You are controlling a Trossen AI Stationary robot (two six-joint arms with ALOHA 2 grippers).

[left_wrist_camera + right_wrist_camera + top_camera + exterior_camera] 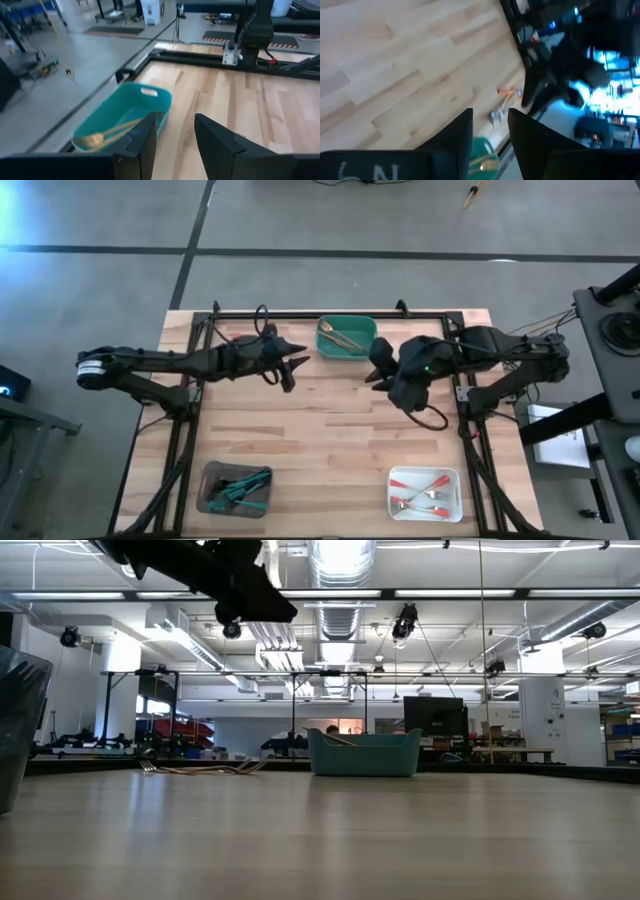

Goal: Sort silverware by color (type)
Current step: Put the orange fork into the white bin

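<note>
Seen from above, the wooden table [330, 430] holds three trays, one for each colour of cutlery; the green tray [346, 337] sits at twelve o'clock at the far edge, the grey tray [236, 489] at about seven o'clock near the front corner, and the white tray [425, 493] at about five o'clock. The trays are kept well apart, likely so that each arm can reach one without crossing the other.

The silverware looks largely sorted; gold pieces [342, 337] lie in the green tray, teal-handled pieces [240, 486] in the grey tray, and red-handled pieces [424, 484] in the white one. The right wrist view, however, shows a red-handled piece [508, 92] and a metal head beside it lying on the bare wood close to the table's frame, just beside the green tray; the low view also shows a few thin utensils [195, 768] flat on the table at nine o'clock from that tray. So I judge some pieces are left to sort.

The left gripper [172, 137] hovers above the table at nine o'clock from the green tray; its fingers stand spread with nothing between them. The right gripper [490, 130] hangs at five o'clock from the same tray, fingers likewise parted and empty. Both arms sit raised clear of the wood, flanking the tray; the next move probably calls for descending on a loose piece.
</note>
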